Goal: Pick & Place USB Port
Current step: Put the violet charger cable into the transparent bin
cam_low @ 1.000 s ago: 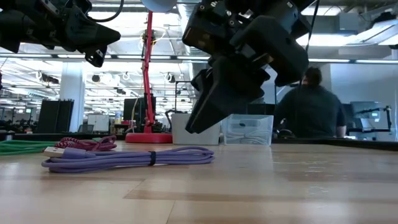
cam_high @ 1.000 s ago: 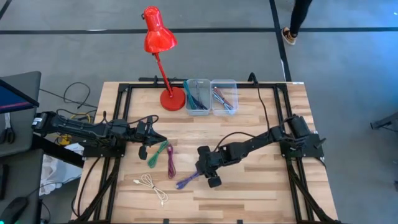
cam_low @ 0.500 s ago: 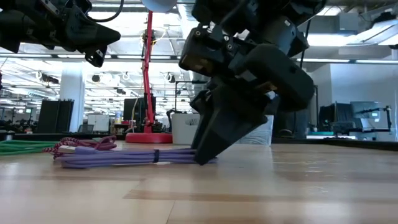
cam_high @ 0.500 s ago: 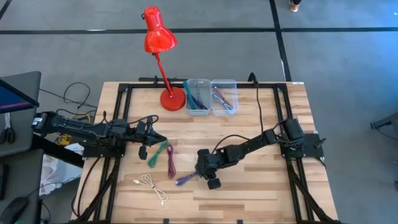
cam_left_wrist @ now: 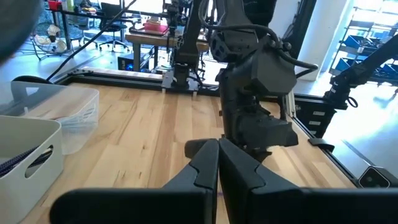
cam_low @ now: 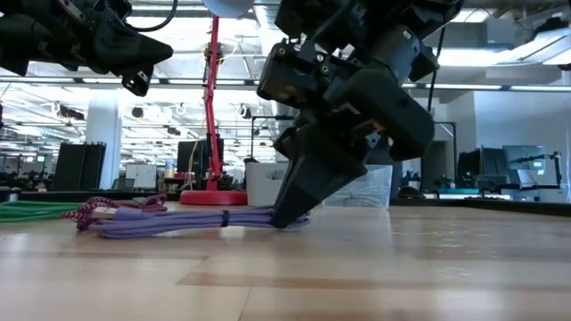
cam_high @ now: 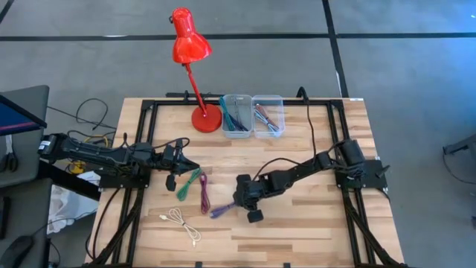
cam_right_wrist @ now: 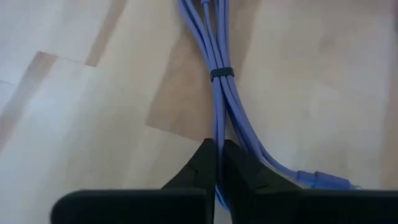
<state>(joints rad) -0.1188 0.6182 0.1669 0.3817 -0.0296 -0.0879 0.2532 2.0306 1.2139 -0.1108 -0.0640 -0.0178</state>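
Observation:
A bundled purple USB cable (cam_high: 223, 212) lies on the wooden table near its middle; a black tie (cam_right_wrist: 221, 73) binds its strands. My right gripper (cam_high: 240, 204) is down at the bundle's right end, shut on it. A green cable (cam_high: 190, 183), a magenta cable (cam_high: 204, 195) and a white cable (cam_high: 181, 222) lie to the left of it. My left gripper (cam_high: 195, 165) hovers shut above the table's left half, beside the green cable, holding nothing. My right gripper pinches strands of the purple bundle (cam_right_wrist: 216, 127) between its two fingers, at the bundle's end nearest the table's right side. The fingers (cam_low: 299, 192) slant down from the right and far side, their tips at the tabletop. The cable (cam_low: 178, 221) lies flat on the table.
A white bin and a clear bin (cam_high: 238, 115) (cam_high: 268, 115) holding cables stand at the far edge, with a red desk lamp (cam_high: 195, 74) to their left. Black frame rails (cam_high: 141, 149) run along both table sides. Bare wood lies at the near right.
My right gripper has come down onto the purple cable's right end and shut on it. The bundle has slid a little along the table and stays flat.

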